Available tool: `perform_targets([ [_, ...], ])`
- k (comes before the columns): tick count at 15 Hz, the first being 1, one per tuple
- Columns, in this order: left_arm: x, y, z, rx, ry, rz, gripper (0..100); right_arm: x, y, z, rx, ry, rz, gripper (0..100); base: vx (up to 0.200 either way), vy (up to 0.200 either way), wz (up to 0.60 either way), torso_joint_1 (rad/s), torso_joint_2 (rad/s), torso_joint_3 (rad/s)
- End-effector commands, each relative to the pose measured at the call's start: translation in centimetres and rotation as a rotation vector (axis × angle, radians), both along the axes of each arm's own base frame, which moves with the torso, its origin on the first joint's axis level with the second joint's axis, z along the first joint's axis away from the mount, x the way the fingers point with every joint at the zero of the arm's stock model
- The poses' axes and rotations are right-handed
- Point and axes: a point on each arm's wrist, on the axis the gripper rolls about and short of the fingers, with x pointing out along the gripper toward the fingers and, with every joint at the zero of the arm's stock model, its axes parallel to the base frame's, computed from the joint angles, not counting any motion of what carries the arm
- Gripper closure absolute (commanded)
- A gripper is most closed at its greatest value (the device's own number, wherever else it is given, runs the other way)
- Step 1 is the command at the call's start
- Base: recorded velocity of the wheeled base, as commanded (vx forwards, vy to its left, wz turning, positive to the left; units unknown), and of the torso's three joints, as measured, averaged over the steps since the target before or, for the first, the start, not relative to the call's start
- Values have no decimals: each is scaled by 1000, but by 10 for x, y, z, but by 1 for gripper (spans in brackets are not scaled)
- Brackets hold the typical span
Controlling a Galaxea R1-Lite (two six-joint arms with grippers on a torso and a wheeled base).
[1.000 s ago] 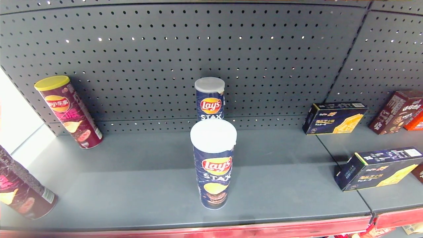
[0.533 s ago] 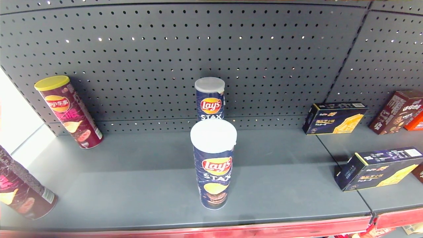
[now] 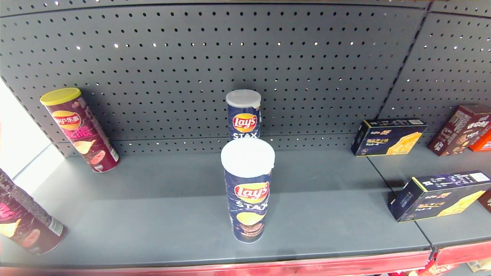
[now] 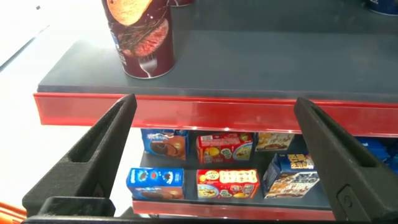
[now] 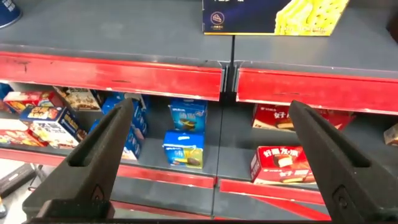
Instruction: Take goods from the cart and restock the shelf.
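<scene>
Grey metal shelf [image 3: 153,214] with red front lip; perforated back panel [image 3: 191,57] behind.

1. Left hand [image 4: 216,104]: empty, fingers spread wide, in front of the shelf's red lip toward the left end.
2. Right hand [image 5: 212,106]: empty, fingers spread wide, in front of the red lip where two shelf sections meet.
3. Snack boxes [image 4: 219,148]: several, on a lower shelf under the lip.
4. Near maroon can [image 3: 23,222]: front row, far left, upright.
5. Near blue can [image 3: 248,191]: front row, centre, upright, white lid.
6. Near blue box [image 3: 437,195]: front row, right, lying flat.
7. Far maroon can [image 3: 78,128]: back row, left, yellow lid, near the panel.
8. Far blue can [image 3: 243,115]: back row, centre, directly behind the near blue can.
9. Far blue box [image 3: 387,136]: back row, right.
10. Dark red box [image 3: 458,130] and orange box [image 3: 484,142]: back row, far right, side by side.
</scene>
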Motion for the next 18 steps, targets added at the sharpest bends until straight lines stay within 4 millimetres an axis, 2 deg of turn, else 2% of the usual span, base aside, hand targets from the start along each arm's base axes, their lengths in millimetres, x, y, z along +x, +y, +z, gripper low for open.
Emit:
perform_targets([
  [1,0,0,0,-1,0,-1,0,0,0,0,0,5,1,0,0,0,0,0,0,0],
  [18,0,0,0,0,0,2,0,1,0,0,0,6,1,0,0,0,35,0,0,0],
])
